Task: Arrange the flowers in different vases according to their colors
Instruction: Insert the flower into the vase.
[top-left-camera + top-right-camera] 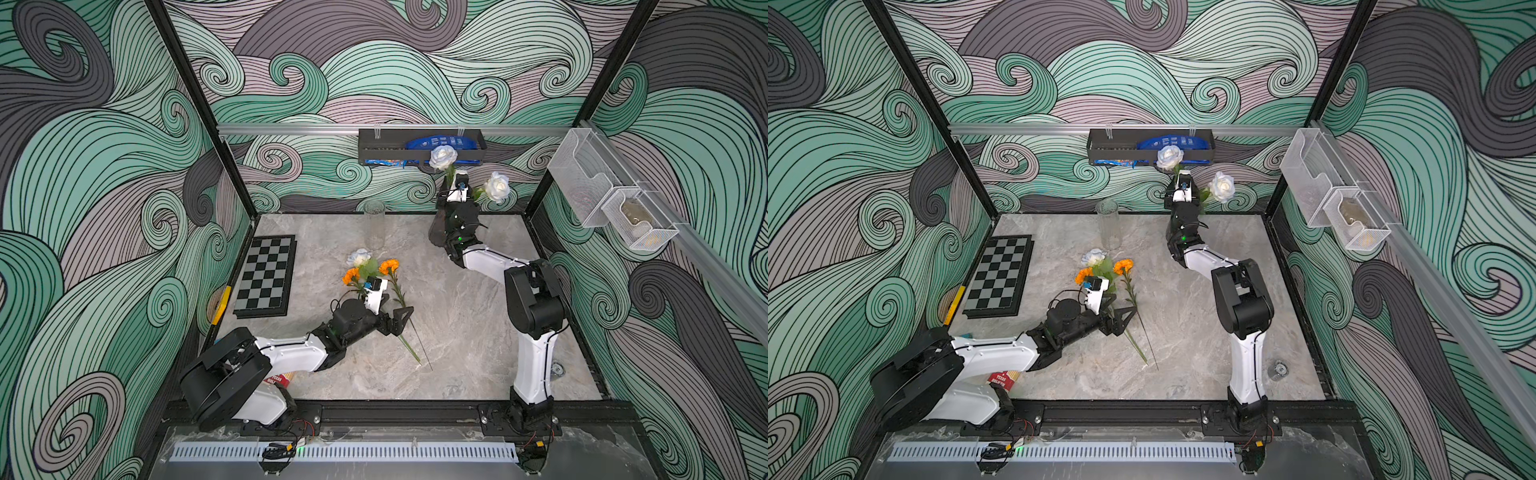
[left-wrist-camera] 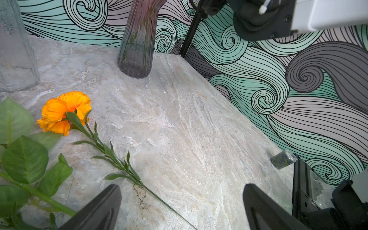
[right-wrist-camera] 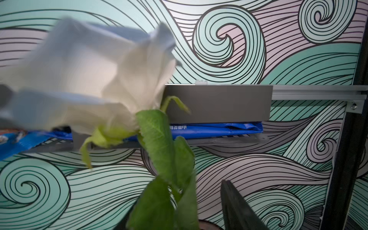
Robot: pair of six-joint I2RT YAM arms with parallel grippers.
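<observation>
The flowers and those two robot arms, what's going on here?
Two robot arms are sorting fake flowers into vases by color. The right gripper is up at the back beside two white roses, which seem to stand in the purple vase. The left gripper, open, hovers over an orange flower on the table. Another orange flower and a third white rose lie there too; the clear vase looks empty.
</observation>
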